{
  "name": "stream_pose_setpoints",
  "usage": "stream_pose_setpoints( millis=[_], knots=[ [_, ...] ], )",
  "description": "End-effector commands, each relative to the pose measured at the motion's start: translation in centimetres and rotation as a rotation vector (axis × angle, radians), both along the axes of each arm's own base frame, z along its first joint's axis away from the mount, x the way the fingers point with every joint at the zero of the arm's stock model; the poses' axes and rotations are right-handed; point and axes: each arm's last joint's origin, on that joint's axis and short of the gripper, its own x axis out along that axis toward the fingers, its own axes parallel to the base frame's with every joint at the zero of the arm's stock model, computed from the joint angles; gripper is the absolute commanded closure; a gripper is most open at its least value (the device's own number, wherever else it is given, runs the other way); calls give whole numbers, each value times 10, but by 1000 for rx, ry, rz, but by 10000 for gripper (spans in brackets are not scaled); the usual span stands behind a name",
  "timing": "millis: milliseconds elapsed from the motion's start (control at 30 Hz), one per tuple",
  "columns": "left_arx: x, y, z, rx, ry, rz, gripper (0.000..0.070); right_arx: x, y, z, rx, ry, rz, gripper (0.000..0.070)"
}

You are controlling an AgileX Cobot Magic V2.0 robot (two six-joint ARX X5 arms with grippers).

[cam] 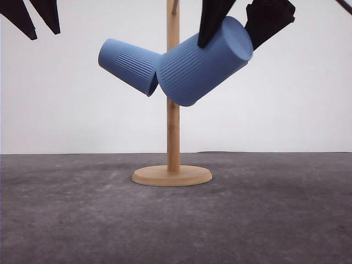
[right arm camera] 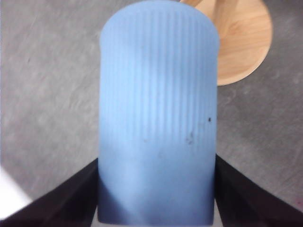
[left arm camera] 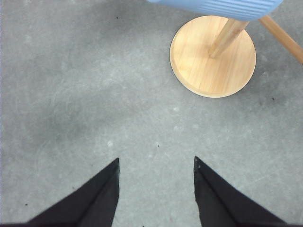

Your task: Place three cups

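Note:
One blue ribbed cup (cam: 129, 66) hangs tilted on the left side of the wooden rack's pole (cam: 173, 126). A second blue cup (cam: 206, 63) is tilted, base up and to the right. Its mouth end overlaps the pole and nearly touches the first cup's rim. My right gripper (cam: 228, 47) is shut on this cup near its base. In the right wrist view the cup (right arm camera: 158, 118) sits between the black fingers (right arm camera: 71, 198). My left gripper (cam: 45, 34) hangs open at the upper left, with nothing between its fingers (left arm camera: 94, 198). A cup's ribbed side (left arm camera: 222, 7) shows above the rack.
The rack's round wooden base (cam: 171, 176) stands mid-table on the grey surface (cam: 82, 220); it also appears as the base (left arm camera: 213, 56) and base (right arm camera: 244, 42). A bare wooden peg (left arm camera: 284, 38) sticks out from the pole. A white wall stands behind.

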Motion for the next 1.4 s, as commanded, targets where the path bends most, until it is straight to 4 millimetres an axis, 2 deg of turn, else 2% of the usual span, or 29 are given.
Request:
stream_pose_setpoints(
  millis=[0,633,967,1367],
  knots=[
    [4,-2,4,-10,-22,3,416,4,7,0,19,-1,-44,447],
    [4,-2,5,-9,-27,0,416,35,30,-26,52,-11,-141,449],
    [4,-2,5,-9,-28,0,416,43,33,-27,63,-64,-209,450],
    [4,-3,4,-5,-29,-6,416,52,41,-44,47,-29,-204,449]
  ],
)
